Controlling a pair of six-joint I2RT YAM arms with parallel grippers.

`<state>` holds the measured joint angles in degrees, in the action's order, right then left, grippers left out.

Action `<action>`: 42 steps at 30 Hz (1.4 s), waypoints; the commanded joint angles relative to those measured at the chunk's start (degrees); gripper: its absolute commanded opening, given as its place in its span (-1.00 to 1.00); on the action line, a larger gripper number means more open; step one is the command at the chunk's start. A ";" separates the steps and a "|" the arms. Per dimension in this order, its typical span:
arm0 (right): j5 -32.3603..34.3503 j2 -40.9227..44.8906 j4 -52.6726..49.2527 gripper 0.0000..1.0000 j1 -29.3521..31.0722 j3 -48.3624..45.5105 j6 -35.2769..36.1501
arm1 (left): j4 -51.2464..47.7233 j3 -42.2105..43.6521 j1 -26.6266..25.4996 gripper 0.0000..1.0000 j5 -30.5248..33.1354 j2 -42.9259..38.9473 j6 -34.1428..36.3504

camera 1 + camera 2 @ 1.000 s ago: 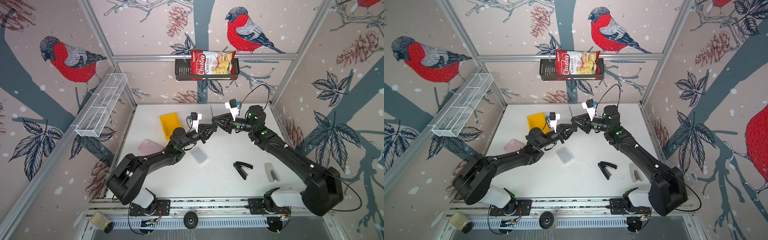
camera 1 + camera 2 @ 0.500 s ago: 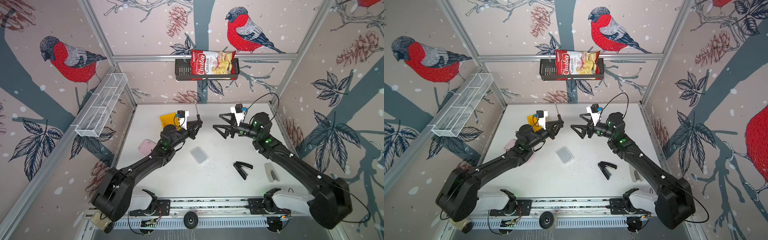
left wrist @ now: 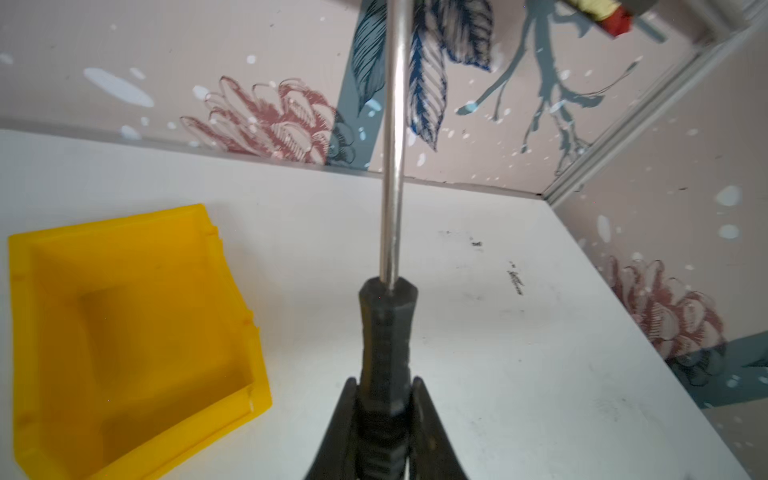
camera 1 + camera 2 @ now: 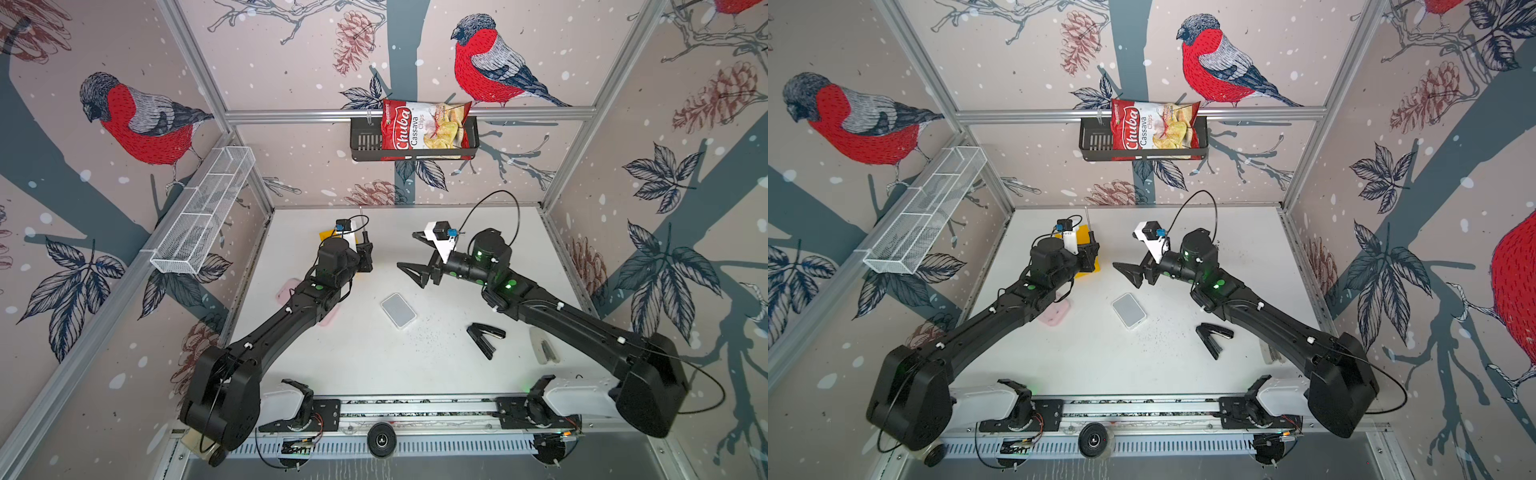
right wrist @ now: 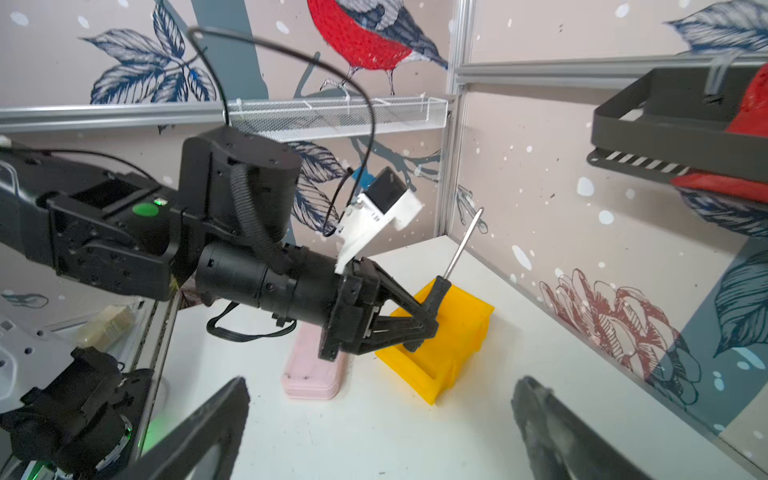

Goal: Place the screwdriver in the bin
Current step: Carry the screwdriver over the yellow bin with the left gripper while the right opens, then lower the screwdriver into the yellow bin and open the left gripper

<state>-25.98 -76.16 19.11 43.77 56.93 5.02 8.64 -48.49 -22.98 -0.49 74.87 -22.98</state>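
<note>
We judge this a robotics lab test cell. Evidence we note: an aluminium-profile frame (image 4: 291, 116) enclosing bird-printed wall panels (image 4: 291, 50), a white tabletop (image 4: 374, 365), and a slotted base rail (image 4: 415, 409) with exposed wiring (image 4: 299, 446), on which two robot arms (image 4: 282, 328) are mounted.

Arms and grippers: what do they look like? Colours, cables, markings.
The left arm and right arm are matte black, with bulky rounded joints, green status lights and white base housings. The left gripper and right gripper each have two black triangular fingers. Each wrist carries a white camera mount fed by a thin black looped cable.
</note>
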 commanded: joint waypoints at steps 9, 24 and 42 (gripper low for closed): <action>3.01 -4.08 -2.49 1.00 3.08 3.37 5.37 | -11.82 -8.36 3.14 -1.00 11.74 9.62 -20.94; 4.18 -4.62 -4.18 1.00 3.34 3.19 7.27 | -43.29 -36.89 8.74 -1.00 5.88 34.63 -29.20; 6.16 -5.43 -8.01 1.00 3.37 4.38 10.08 | -35.90 -33.72 11.42 -1.00 -0.01 38.89 -37.22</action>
<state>-20.78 -81.56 11.68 46.96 60.64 13.72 -29.69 -82.43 -11.79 1.37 113.40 -58.57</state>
